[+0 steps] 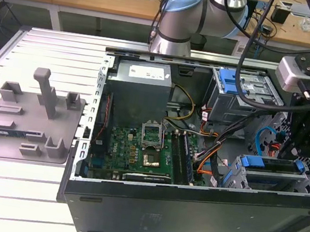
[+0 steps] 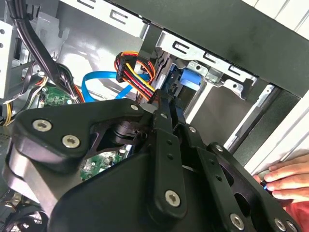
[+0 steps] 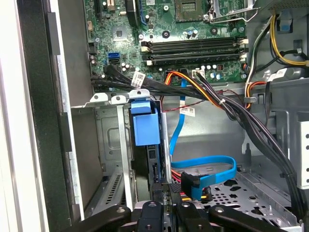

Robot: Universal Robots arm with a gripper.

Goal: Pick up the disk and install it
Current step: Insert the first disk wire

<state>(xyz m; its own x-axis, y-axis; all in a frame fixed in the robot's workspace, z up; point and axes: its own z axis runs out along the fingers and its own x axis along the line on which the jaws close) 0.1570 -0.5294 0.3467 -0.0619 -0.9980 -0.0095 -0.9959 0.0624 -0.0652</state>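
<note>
At the drive cage (image 1: 240,178), on the exterior view's right inside the open computer case (image 1: 188,205): the disk (image 3: 145,126), standing on edge in a cage slot with its blue carrier showing, apparently only part-seated. The hand (image 3: 166,209) sits directly behind the disk; whether it is gripping cannot be told. Hazards:

- The blue data cable (image 3: 212,166) and power leads (image 2: 135,70) lie just beside the slot and could snag or be pinched.
- A skewed push could jam the carrier in its rails.
- A person's fingers (image 2: 282,175) rest at the case edge, near the linkage.

The arm (image 1: 184,15) reaches from the far side of the bench (image 1: 14,200), its wrist bent down over the cage.
</note>
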